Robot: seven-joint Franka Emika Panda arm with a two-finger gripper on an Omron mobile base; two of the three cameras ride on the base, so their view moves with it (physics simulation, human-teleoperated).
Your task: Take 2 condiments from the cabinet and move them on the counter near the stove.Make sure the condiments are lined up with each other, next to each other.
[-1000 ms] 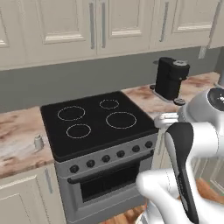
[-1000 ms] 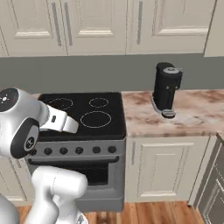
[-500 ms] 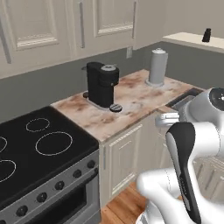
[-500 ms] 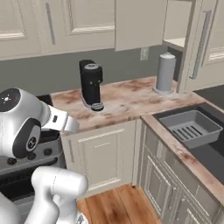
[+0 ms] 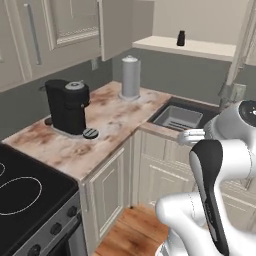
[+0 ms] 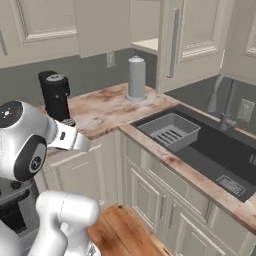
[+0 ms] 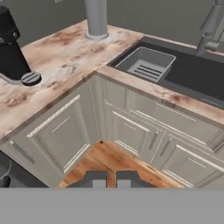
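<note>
The black shaker bottle (image 5: 181, 38) stands upright on the cream shelf board of the open wall cabinet (image 5: 192, 48), high above the sink corner. The same shelf's edge (image 6: 145, 46) is visible in the right base view. The pale grey-beige shaker is out of view. A corner of the black stove (image 5: 22, 202) lies at the lower left, beside the veined counter (image 5: 117, 117). My gripper (image 7: 111, 180) hangs low in front of the base cabinets, far below the shelf. Its fingertips (image 7: 98, 179) are close together with nothing between them.
A black coffee machine (image 5: 70, 106) and a tall grey canister (image 5: 131, 77) stand on the counter. A dark sink (image 6: 215, 150) with a grey ribbed rack (image 6: 169, 131) and a faucet (image 6: 220, 102) fills the right run. An open cabinet door (image 6: 187, 42) hangs beside the shelf.
The base has swung right, so the views swept from the stove past the coffee machine to the sink corner and open cabinet. The arm keeps its folded pose.
</note>
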